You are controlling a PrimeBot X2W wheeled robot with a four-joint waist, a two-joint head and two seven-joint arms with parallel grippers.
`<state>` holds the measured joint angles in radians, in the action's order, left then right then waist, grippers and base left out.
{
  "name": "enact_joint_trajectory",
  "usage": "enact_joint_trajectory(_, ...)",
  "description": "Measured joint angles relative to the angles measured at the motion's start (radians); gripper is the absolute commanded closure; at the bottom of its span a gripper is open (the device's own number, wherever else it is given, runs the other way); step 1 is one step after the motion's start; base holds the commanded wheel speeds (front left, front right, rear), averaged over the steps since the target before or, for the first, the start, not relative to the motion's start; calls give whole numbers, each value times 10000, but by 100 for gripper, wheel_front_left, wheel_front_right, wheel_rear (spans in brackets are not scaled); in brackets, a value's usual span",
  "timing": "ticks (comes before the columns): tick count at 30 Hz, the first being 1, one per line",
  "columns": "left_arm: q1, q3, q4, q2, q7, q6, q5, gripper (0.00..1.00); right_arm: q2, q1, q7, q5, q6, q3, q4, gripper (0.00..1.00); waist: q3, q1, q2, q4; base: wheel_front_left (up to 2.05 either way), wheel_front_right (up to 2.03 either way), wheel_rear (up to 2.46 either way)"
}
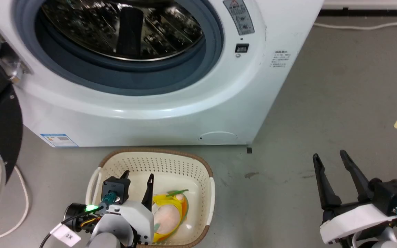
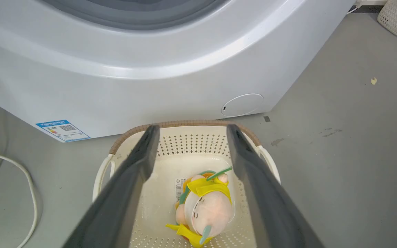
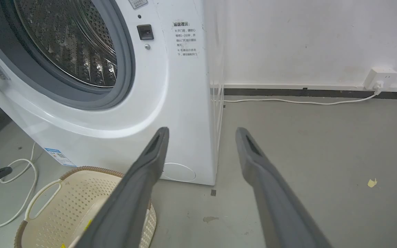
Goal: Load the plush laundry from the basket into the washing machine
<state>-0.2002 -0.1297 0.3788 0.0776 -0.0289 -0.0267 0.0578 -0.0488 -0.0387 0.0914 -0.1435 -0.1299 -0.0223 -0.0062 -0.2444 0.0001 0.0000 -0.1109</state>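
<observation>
The plush laundry (image 2: 207,206) lies on the bottom of the basket (image 1: 157,151), which stands on the floor (image 1: 339,103) just in front of the washing machine (image 1: 184,103). The left hand (image 2: 192,129) hangs above the basket, fingers spread, holding nothing. In the left wrist view the plush lies between them, nearer the right finger. The right hand (image 1: 330,155), likewise spread and empty, is well apart from the basket.

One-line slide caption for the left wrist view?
Open left gripper poised above the plush laundry lying in the basket, washing machine front behind.
</observation>
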Motion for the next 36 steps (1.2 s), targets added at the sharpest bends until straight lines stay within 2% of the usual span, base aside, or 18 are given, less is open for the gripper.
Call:
enact_joint_trajectory(24,-1817,-899,3198,470,211,-196,337,0,0,-551,481,-945,0,46,-213,0,-2047,0,0,-753,0,0,0)
enact_joint_trajectory(36,-2850,-1684,4730,886,1162,-293,418,0,0,-802,786,-1492,0,159,-290,0,-3145,0,0,-1189,0,0,0)
